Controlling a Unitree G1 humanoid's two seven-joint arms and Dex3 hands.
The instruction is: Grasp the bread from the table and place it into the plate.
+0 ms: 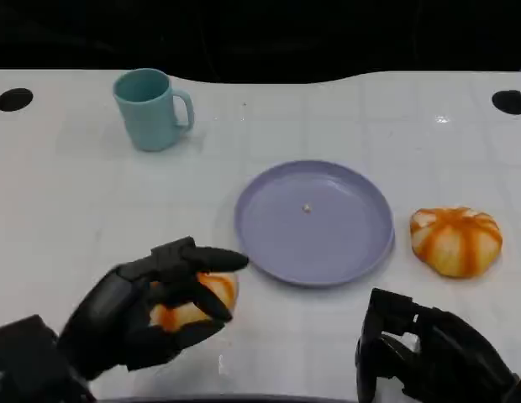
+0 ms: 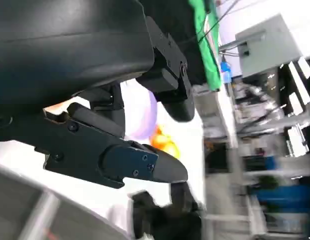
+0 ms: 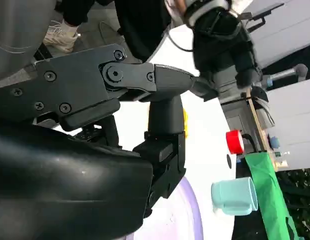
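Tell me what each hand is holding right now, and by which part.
The left hand holds nothing; its open fingers are above a bread roll on the table. The right hand holds nothing.

I see a lilac plate (image 1: 315,222), a teal mug (image 1: 151,109), orange-and-white striped bread (image 1: 456,241), and a white counter (image 1: 76,185).

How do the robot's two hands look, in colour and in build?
Both the left hand and the right hand are matte black, built of angular plates joined with small screws. Behind each hand's fingers sits a smooth, rounded black shell. No markings are visible on them.
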